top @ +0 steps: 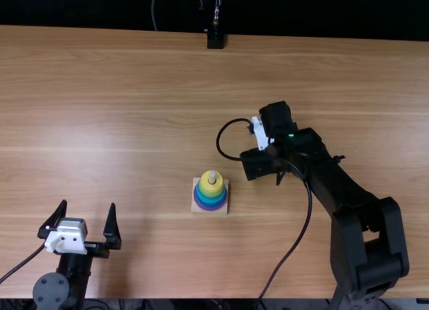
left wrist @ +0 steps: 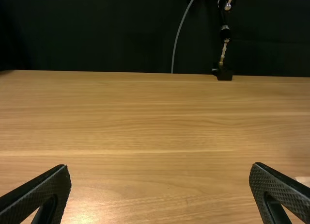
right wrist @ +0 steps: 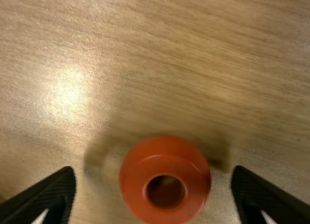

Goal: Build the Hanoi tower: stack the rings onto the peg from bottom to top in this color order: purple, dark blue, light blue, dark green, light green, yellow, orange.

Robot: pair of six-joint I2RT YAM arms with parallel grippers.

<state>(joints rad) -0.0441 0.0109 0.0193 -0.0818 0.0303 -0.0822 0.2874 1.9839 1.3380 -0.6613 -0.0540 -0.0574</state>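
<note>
Top view, lower left of the frame: left gripper [top: 89, 206] is pointing up the frame over the table [top: 134, 75], its two fingers spread wide and pinching nothing. A thin black cable [top: 21, 263] is running beside it toward the left edge.

Slightly below the frame's centre: a square wooden base [top: 223, 209] is sitting on the table. Its peg [top: 212, 177] is poking up through the stack. A purple ring [top: 209, 207] is lying lowest, blue and blue-green are showing above it, and a yellow ring [top: 210, 187] is lying on top. The green layers are too small to tell apart.

Top edge, near the middle: a metal stand [top: 216, 21] is standing at the table's far side.

Right of centre: right gripper [top: 279, 177] is pointing down at the table. In the right wrist view its fingers are standing apart, and the orange ring [right wrist: 133, 173] is sitting between them, hole up, touching neither.
</note>
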